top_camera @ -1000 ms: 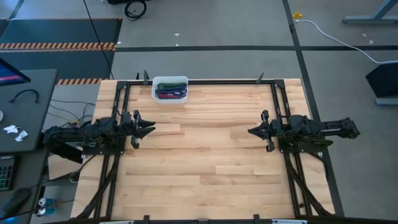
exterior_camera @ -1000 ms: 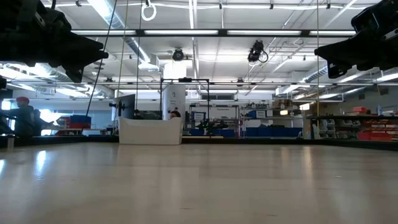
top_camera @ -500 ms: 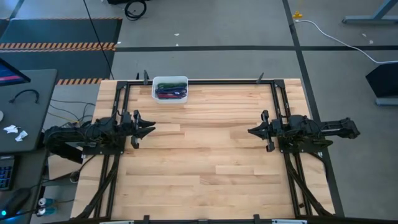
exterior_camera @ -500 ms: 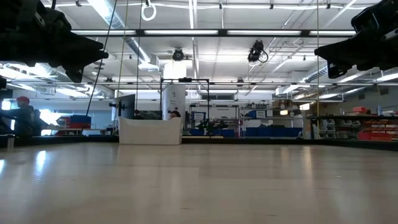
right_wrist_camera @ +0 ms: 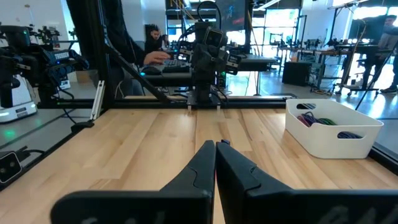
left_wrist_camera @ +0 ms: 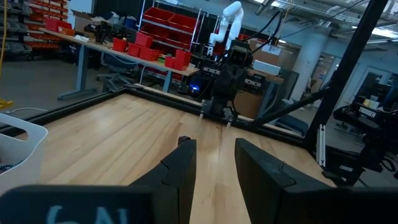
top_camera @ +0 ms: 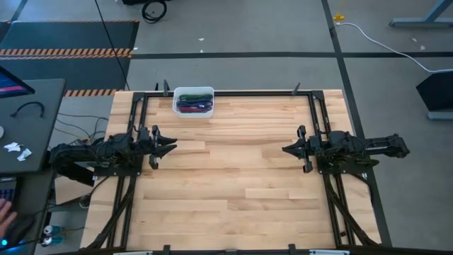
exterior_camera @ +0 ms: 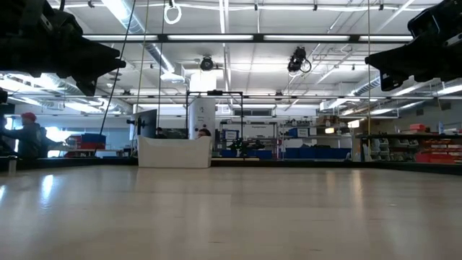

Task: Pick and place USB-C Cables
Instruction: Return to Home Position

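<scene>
The USB-C cables [top_camera: 191, 103] lie bundled in a white bin [top_camera: 176, 106] at the table's far edge, left of centre; green, purple and dark red strands show. The right wrist view shows them over the bin's rim [right_wrist_camera: 318, 118]. My left gripper [top_camera: 170, 146] hovers open above the table's left part, pointing toward the right; its fingers stand apart in the left wrist view [left_wrist_camera: 214, 158]. My right gripper [top_camera: 286, 149] hovers shut above the right part, pointing left, fingers together [right_wrist_camera: 215, 163]. Both are well clear of the bin.
Black frame rails [top_camera: 320, 117] run along the table's far, left and right sides. Bare wood [top_camera: 230, 177] lies between the two arms. A desk [top_camera: 21, 120] stands left of the table, with a person's hand [top_camera: 6, 211] at its near end.
Neither arm nor the cables have moved. A person's hand has come into view at the desk left of the table.
</scene>
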